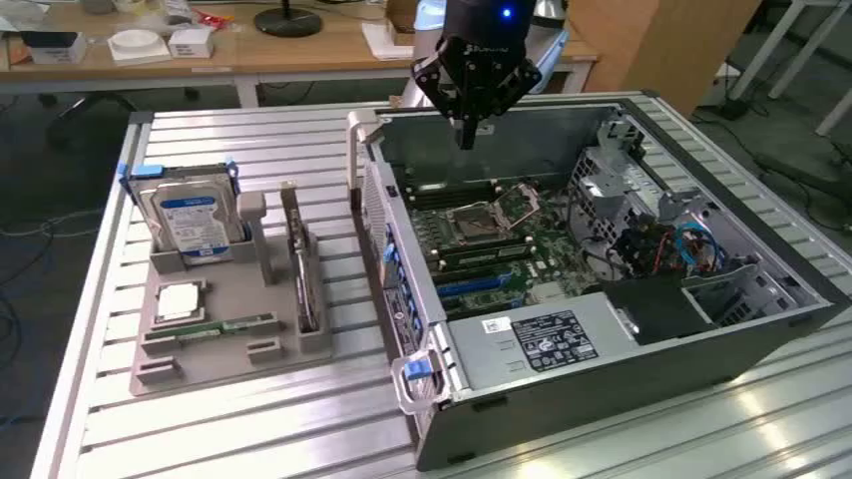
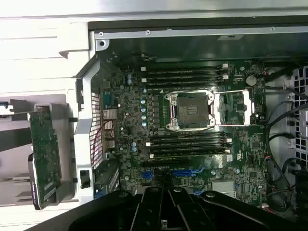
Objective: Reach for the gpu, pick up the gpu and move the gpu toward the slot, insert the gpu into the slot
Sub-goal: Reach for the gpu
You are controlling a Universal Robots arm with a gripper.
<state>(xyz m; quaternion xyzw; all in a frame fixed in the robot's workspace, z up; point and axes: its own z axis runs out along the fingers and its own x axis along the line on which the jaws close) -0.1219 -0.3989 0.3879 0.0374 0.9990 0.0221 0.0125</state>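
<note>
Slatted metal table (image 1: 239, 140) carries the open computer case (image 1: 692, 349) and a grey fixture (image 1: 213, 349). I see the gripper (image 1: 468, 138) hanging over the case's far end, fingers pressed together on nothing. The gpu (image 1: 303, 274) stands on edge in the fixture, well apart.

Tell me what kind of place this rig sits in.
Probably a robotics lab or workshop: an open computer case on a slotted metal table, a grey fixture holding a hard drive, and cluttered wooden desks behind.
</note>
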